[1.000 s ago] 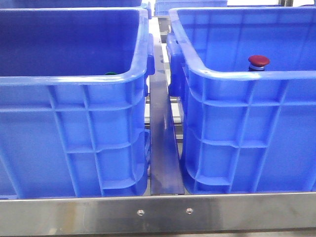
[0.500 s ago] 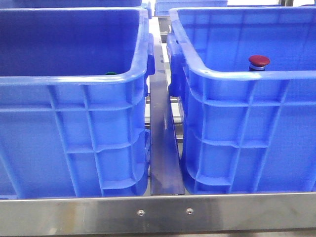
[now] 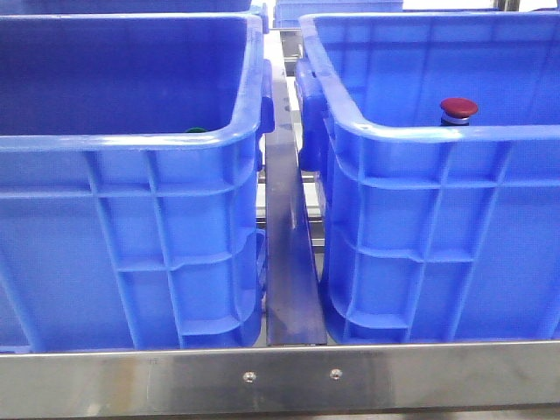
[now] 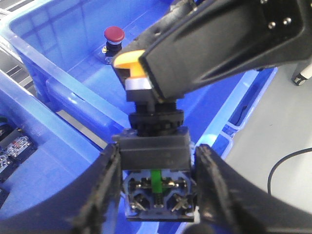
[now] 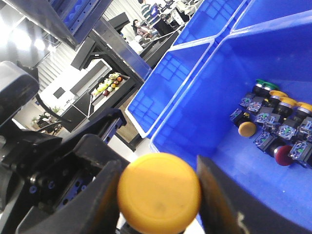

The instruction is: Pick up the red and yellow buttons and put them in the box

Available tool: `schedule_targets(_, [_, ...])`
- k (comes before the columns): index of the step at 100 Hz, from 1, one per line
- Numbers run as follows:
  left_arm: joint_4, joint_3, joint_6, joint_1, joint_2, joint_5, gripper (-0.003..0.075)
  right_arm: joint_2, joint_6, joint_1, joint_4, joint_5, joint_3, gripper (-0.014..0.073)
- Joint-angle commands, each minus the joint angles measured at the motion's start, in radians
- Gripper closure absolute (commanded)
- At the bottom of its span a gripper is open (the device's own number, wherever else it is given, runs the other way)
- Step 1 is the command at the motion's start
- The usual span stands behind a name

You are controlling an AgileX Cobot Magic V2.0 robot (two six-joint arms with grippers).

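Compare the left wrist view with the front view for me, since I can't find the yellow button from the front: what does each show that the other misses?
Only the left wrist view shows the yellow button, its body between the left gripper fingers while the right gripper closes over its cap, above the box.

Only the front view shows a green cap peeking over the left crate rim, and the steel rail.

Both show the red button standing inside the box.
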Motion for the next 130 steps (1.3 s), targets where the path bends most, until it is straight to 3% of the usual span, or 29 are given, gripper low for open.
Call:
schedule_targets(1, [0.008, -0.030, 0.000, -0.008, -0.017, -0.061, 0.0439, -0.019, -0.010, 0.001, 0.124, 0.051, -0.037, 0.0382])
schedule_targets(9, [0.008, -0.030, 0.000, -0.008, -0.017, -0.061, 0.0217, -0.019, -0.024, 0.001, 0.124, 0.045, -0.037, 0.0382])
schedule_targets(14, [0.008, -0.030, 0.000, -0.008, -0.017, -0.061, 0.0120, -0.020, -0.025, 0.001, 0.123, 0.036, -0.037, 0.0382])
schedule_targets(23, [0.013, -0.030, 0.000, -0.008, -0.017, -0.061, 0.0049, -0.024, -0.047, 0.000, 0.123, 0.005, -0.037, 0.0382])
schedule_targets(44, [0.071, -0.030, -0.051, -0.002, -0.047, -0.060, 0.0101, -0.042, -0.086, -0.077, 0.123, -0.068, -0.037, 0.0381])
schedule_targets(65, [0.152, -0.023, -0.143, 0.111, -0.082, 0.002, 0.0169, -0.082, -0.091, -0.207, 0.069, -0.078, -0.036, 0.0381])
schedule_targets(99, [0.144, 0.167, -0.222, 0.500, -0.214, -0.030, 0.0174, -0.141, -0.091, -0.331, -0.035, -0.135, -0.035, 0.0381])
schedule_targets(130, [0.137, 0.320, -0.224, 0.836, -0.449, -0.035, 0.0181, -0.201, -0.091, -0.392, -0.155, -0.336, -0.033, 0.0381])
